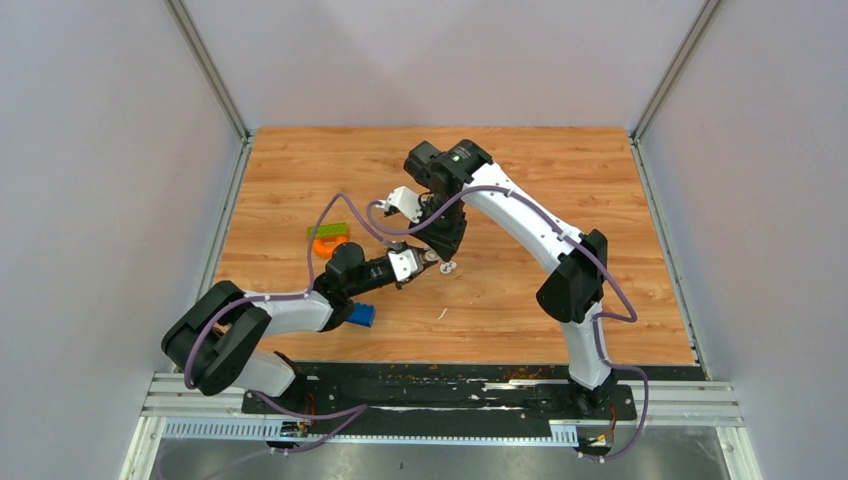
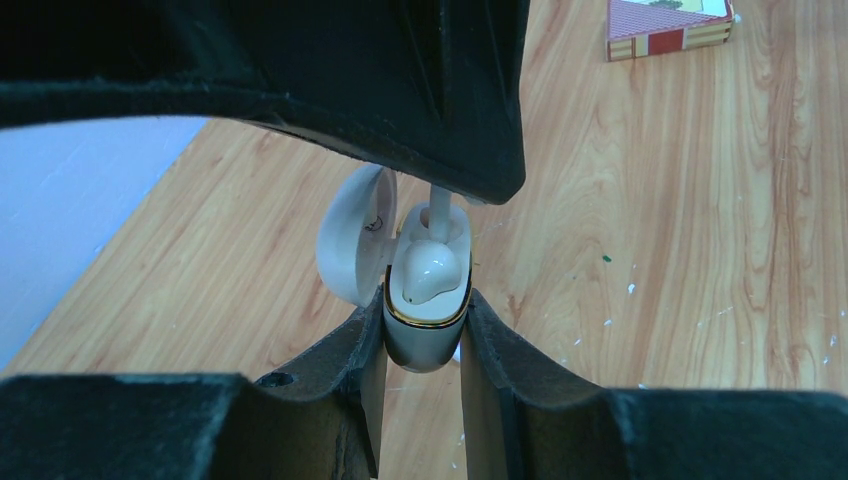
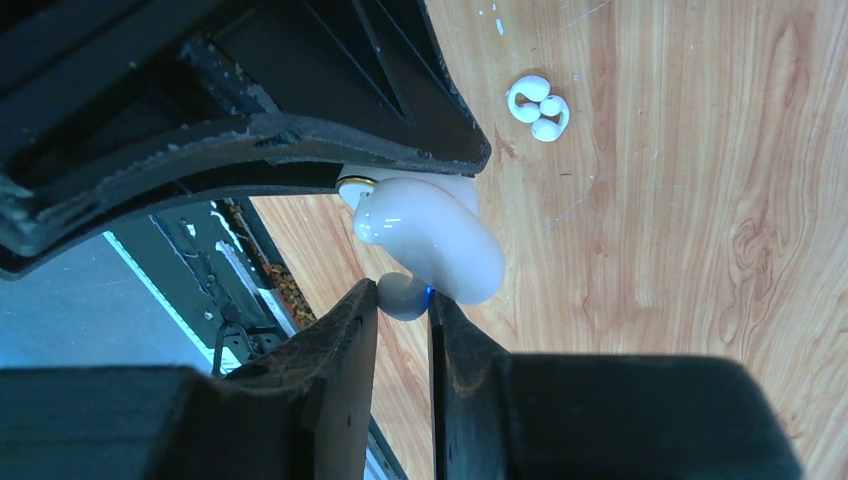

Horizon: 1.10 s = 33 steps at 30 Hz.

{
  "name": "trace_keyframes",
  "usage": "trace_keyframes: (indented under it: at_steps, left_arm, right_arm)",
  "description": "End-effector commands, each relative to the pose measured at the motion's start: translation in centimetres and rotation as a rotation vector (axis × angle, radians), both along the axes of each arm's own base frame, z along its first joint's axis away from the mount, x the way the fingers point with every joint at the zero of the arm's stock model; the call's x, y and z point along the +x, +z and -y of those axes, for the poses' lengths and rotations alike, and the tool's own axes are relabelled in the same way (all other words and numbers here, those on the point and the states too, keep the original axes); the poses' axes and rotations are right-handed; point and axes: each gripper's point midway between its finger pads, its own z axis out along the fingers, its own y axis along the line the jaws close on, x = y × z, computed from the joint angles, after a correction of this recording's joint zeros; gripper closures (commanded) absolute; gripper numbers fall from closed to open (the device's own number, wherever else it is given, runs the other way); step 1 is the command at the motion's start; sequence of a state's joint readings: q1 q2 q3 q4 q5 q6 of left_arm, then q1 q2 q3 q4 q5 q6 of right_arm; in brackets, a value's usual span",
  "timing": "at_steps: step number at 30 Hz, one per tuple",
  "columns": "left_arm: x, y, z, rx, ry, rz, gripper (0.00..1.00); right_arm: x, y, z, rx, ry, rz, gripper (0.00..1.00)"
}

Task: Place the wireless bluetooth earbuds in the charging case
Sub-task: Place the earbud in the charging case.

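Note:
My left gripper is shut on the white charging case, which has a gold rim and an open lid. One white earbud sits in the near slot. A second earbud's stem points down at the far slot, beneath the right gripper's black finger. In the right wrist view, my right gripper is shut on that earbud's head, right against the case lid. From above, both grippers meet mid-table. More small white earbud pieces lie on the wood.
A blue toy brick lies by the left arm's wrist. A green and orange toy lies to the left. A small printed box lies on the wood beyond the case. Grey walls stand on three sides.

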State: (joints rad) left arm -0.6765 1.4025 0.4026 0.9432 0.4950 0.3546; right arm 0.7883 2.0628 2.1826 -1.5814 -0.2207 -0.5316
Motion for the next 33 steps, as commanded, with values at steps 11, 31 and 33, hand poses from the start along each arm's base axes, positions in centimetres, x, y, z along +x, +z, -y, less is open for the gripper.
trace_keyframes:
  at_steps: [11,31,33]
  left_arm:
    - [0.5,2.5,0.9,-0.046,-0.001,0.061,0.91]
    - [0.5,1.9,0.9,-0.022,-0.004,0.048,0.91]
    - [0.5,2.0,1.0,-0.028,-0.006,0.050,0.91]
  right_arm:
    - [0.7,0.8,0.0,-0.020,-0.031,0.055,0.88]
    - [0.4,1.4,1.2,-0.044,-0.021,0.079,0.89]
    - [0.3,1.2,1.3,-0.048,-0.021,0.073,0.89]
